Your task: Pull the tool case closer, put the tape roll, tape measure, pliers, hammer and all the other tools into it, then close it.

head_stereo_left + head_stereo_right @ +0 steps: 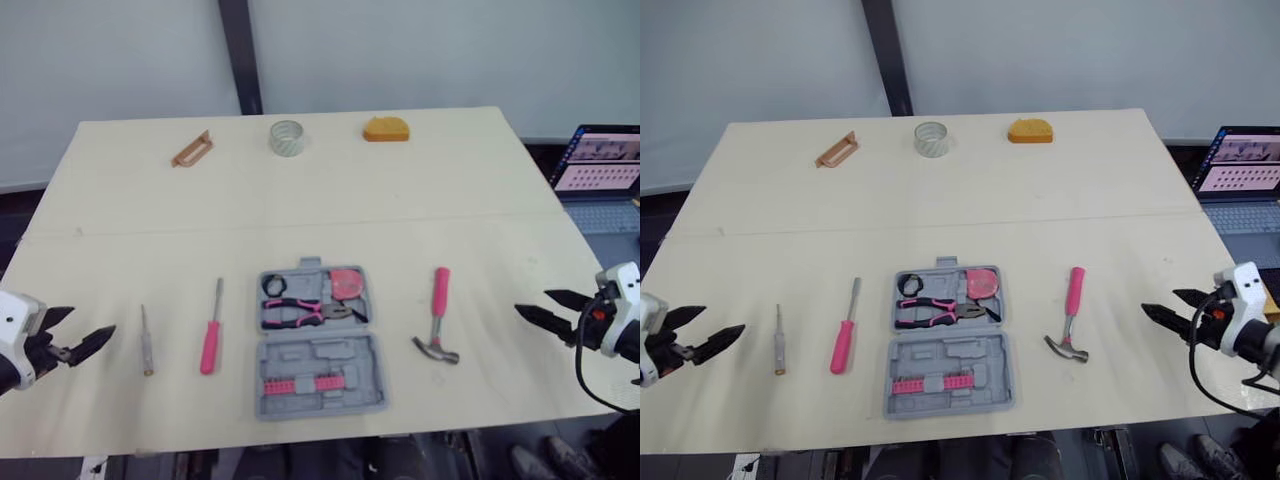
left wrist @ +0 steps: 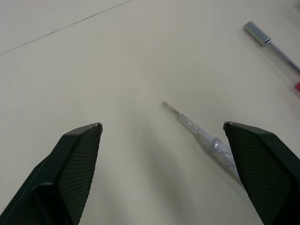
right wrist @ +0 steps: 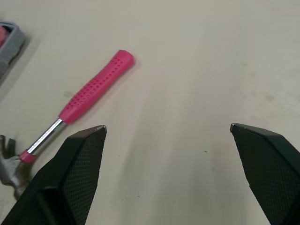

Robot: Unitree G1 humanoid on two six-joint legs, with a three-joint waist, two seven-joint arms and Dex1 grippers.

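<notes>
Across the head camera, I see the tool case (image 1: 318, 345) lying open near the front edge of the counter (image 1: 480, 200). Its far half holds the pliers (image 1: 300, 312), a pink tape measure (image 1: 347, 285) and a small black ring (image 1: 274, 287). Its near half holds a row of pink bits (image 1: 298, 385). The hammer (image 1: 437, 318) lies at 3 o'clock from the case, apart from it. A pink-handled screwdriver (image 1: 211, 330) lies at 9 o'clock from the case, with a thin tester screwdriver (image 1: 146, 342) further out the same way. The tape roll (image 1: 287, 137) sits at 12 o'clock, well apart near the far edge, between a tan handle (image 1: 192, 149) and an orange block (image 1: 386, 129). My left hand (image 1: 90, 322) hovers at 9 o'clock beyond the tester, spread and empty. My right hand (image 1: 533, 302) hovers at 3 o'clock beyond the hammer, also spread and empty.

On the left wrist camera, the fingers (image 2: 77, 164) stand wide apart over the counter. The tester lies close by one of them, and the other screwdriver's steel shaft lies beyond it.

On the right wrist camera, the fingers (image 3: 79, 164) gape wide. The hammer lies off to one side, with a corner of the case past it.
</notes>
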